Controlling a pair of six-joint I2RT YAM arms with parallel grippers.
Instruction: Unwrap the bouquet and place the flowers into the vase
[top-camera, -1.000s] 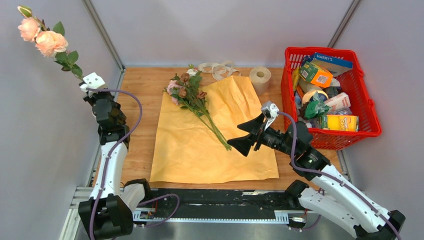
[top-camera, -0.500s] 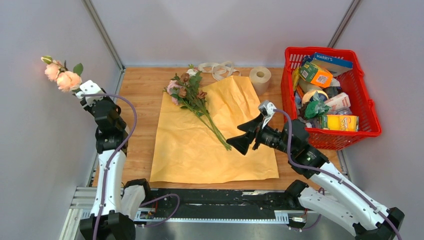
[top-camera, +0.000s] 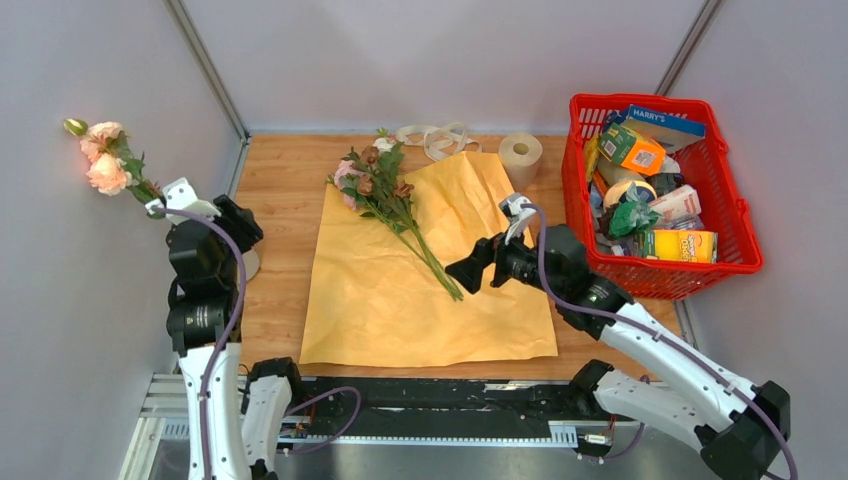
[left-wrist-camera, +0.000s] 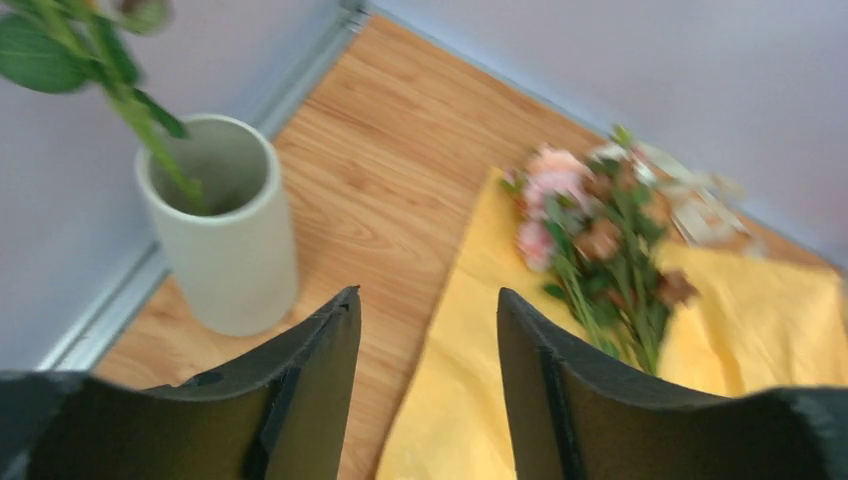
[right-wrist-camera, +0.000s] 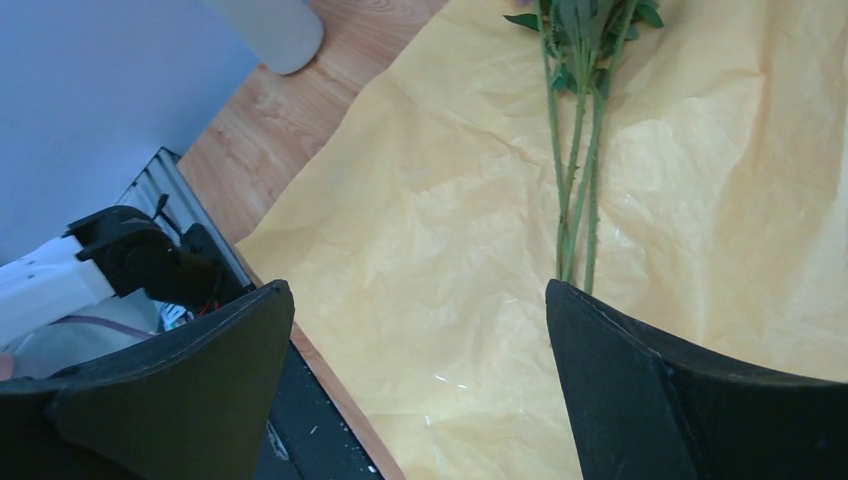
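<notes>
Left gripper (left-wrist-camera: 428, 295) lowered and parted, pink roses (top-camera: 105, 160) left in vase (left-wrist-camera: 225, 250); right gripper (right-wrist-camera: 418, 290) gaped above seemingly light, wiry stems (right-wrist-camera: 575, 200), best pinched low.

1. The light wooden worktop (top-camera: 285, 180): visible grain, smooth, low-sheen finish.
2. The large yellow-tan paper sheet (top-camera: 400, 300): creased and crinkled, with a faint sheen.
3. The beige-grey cylindrical vase (left-wrist-camera: 235, 260): smooth and matt.
4. The red lattice basket (top-camera: 700, 281): glossy plastic.
5. The left end effector (left-wrist-camera: 428, 300): smooth, matt black plastic fingers.
</notes>
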